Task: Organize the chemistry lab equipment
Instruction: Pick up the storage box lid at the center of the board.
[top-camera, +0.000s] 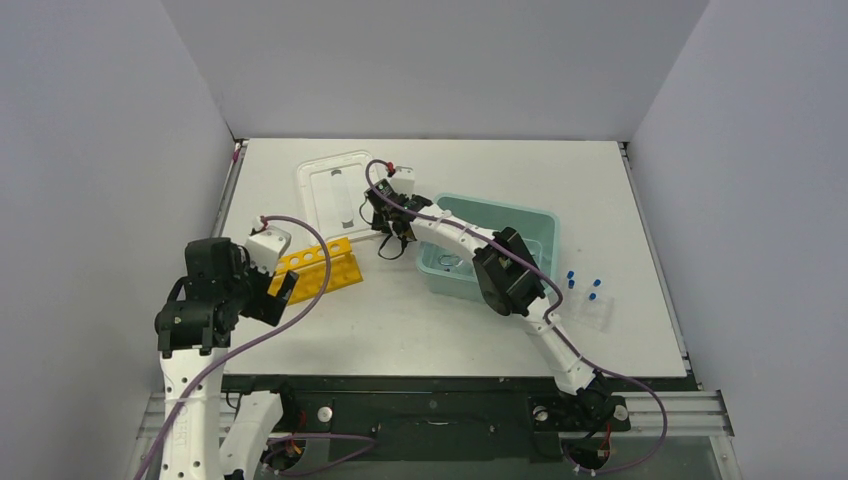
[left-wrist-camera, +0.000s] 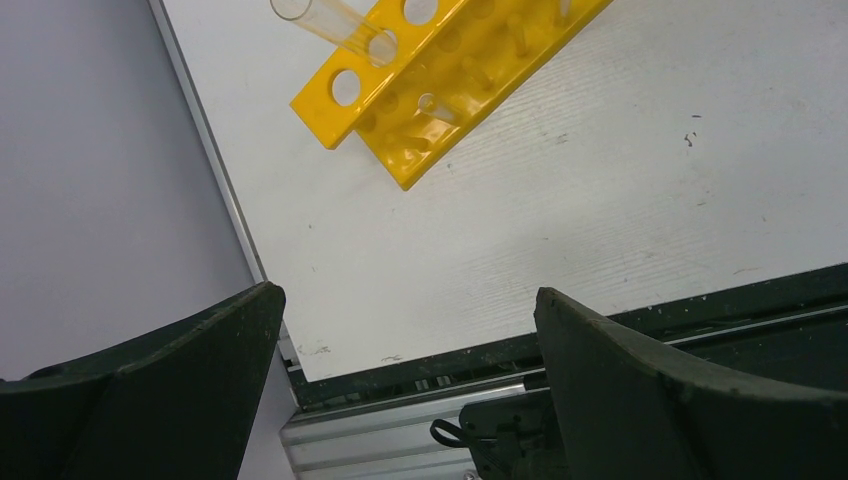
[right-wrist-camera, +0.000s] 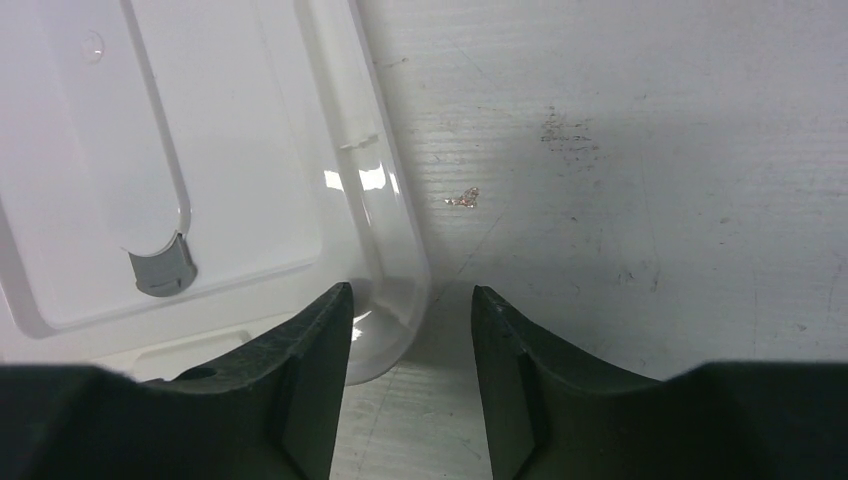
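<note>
The left gripper (left-wrist-camera: 410, 330) hung with its fingers spread wide and empty. The yellow holed rack (left-wrist-camera: 450, 70) lay at its 3 o'clock, with a clear glass tube (left-wrist-camera: 330, 22) in one hole. The right gripper (right-wrist-camera: 412, 320) hovered over a corner of the white lid (right-wrist-camera: 200, 150), fingers parted narrowly, gripping nothing. The blue-capped vials (top-camera: 583, 285) sat at 4 o'clock of the teal tub (top-camera: 500, 203).

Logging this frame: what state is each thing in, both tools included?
Teal tub: uncovered.
White lid: off the tub, flat on the table.
Yellow rack: a clear tube in one hole.
Blue-capped vials: capped, on the table.
Left tool: open, empty.
Right tool: open, empty, at the lid's corner.
</note>
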